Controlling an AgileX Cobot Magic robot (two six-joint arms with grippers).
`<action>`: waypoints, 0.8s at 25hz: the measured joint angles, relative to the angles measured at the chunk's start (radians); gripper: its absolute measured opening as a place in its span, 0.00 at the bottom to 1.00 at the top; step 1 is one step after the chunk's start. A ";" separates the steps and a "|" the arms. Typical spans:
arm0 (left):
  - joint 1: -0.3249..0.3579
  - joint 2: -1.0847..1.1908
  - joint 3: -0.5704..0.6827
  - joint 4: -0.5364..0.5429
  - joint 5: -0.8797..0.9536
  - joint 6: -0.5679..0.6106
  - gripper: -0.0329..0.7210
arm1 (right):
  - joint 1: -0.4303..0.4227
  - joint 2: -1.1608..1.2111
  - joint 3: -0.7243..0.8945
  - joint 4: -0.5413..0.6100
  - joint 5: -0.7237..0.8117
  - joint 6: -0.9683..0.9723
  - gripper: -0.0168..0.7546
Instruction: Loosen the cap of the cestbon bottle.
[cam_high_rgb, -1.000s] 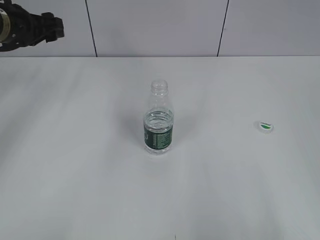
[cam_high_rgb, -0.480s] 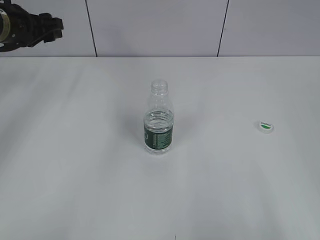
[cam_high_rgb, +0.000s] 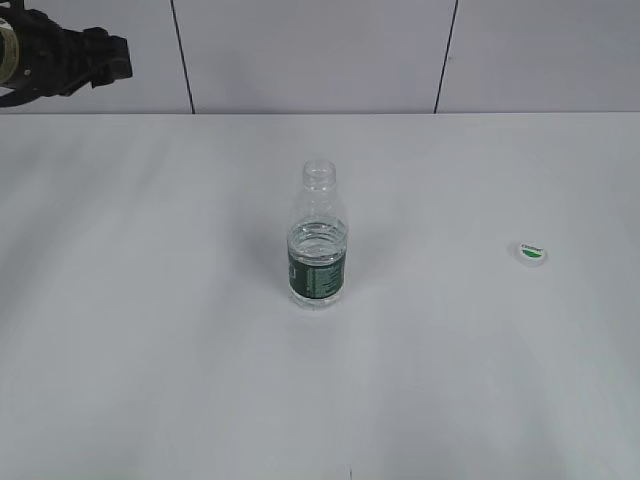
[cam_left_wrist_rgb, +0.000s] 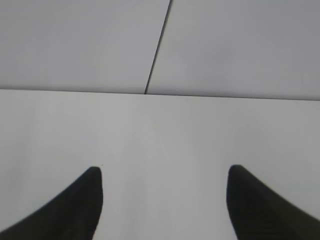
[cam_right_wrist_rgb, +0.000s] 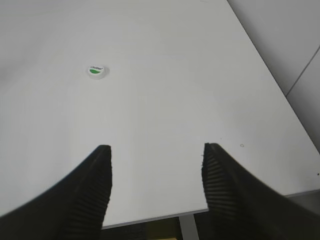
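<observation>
The cestbon bottle (cam_high_rgb: 319, 240) stands upright at the middle of the white table, clear with a dark green label band, its neck open with no cap on it. The cap (cam_high_rgb: 532, 253), white with a green logo, lies flat on the table far to the bottle's right; it also shows in the right wrist view (cam_right_wrist_rgb: 97, 71). My left gripper (cam_left_wrist_rgb: 164, 172) is open and empty, held high at the far left of the exterior view (cam_high_rgb: 105, 55). My right gripper (cam_right_wrist_rgb: 156, 150) is open and empty above the table's edge, out of the exterior view.
The white table (cam_high_rgb: 150, 300) runs back to a panelled grey wall (cam_high_rgb: 310, 50). In the right wrist view the table's edge (cam_right_wrist_rgb: 150, 220) lies below the fingers, with a table leg under it.
The cap has not moved on the table since the earliest frame. The left arm has barely moved. The bottle stands as before.
</observation>
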 joint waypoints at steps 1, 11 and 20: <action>0.004 -0.003 0.000 -0.023 -0.001 0.026 0.68 | 0.000 0.000 0.000 0.000 0.000 0.000 0.59; 0.008 -0.072 0.012 -0.672 0.243 0.736 0.68 | 0.000 0.000 0.000 0.000 0.000 0.000 0.59; -0.024 -0.155 0.020 -1.339 0.541 1.449 0.68 | 0.000 0.000 0.000 0.000 0.000 0.000 0.59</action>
